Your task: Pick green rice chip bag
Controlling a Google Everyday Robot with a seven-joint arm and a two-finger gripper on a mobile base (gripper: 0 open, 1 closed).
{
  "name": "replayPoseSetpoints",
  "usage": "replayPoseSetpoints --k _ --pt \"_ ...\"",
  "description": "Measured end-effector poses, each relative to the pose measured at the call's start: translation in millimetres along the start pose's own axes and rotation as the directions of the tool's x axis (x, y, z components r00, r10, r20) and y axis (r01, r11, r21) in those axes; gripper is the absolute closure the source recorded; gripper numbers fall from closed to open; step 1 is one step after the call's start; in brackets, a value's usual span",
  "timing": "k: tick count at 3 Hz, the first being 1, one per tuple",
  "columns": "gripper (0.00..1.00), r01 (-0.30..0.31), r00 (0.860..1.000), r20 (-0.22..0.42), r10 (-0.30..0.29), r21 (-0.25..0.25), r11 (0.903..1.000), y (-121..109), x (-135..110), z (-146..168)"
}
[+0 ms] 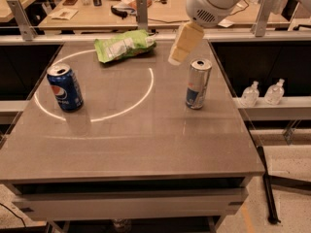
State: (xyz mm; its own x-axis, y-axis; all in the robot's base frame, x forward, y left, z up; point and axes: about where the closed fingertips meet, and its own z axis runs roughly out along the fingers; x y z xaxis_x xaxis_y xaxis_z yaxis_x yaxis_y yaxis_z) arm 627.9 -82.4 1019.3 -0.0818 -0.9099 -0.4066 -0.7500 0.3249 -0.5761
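You're looking at a cream gripper (175, 57) hovering far right, over a grey table (146, 152) that's wearing a white ring (151, 81). The bag (125, 45) is showing light green with white patches; left can (64, 87) blue, right can (198, 84) silver-and-blue.

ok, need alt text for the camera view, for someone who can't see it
The robot's cream pincer hangs over the far side of a grey table, just right of the green rice chip bag lying near the far edge. A slim silver-and-blue can stands upright on the right, and a blue Pepsi can on the left.
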Motion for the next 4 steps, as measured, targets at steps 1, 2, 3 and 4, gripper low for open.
replayPoseSetpoints --k 1,2,3,4 --pt "0.0 -0.03 0.999 0.018 0.03 0.036 0.9989 -0.6 -3.4 4.6" --pt "0.0 -0.049 0.997 0.057 0.043 0.103 0.9935 -7.7 -19.6 29.9" --pt "0.0 -0.017 0.997 0.08 0.006 0.143 0.9896 -16.9 -36.7 60.4" --pt "0.0 0.001 0.99 0.137 -0.019 0.132 0.9912 -23.8 -53.9 90.7"
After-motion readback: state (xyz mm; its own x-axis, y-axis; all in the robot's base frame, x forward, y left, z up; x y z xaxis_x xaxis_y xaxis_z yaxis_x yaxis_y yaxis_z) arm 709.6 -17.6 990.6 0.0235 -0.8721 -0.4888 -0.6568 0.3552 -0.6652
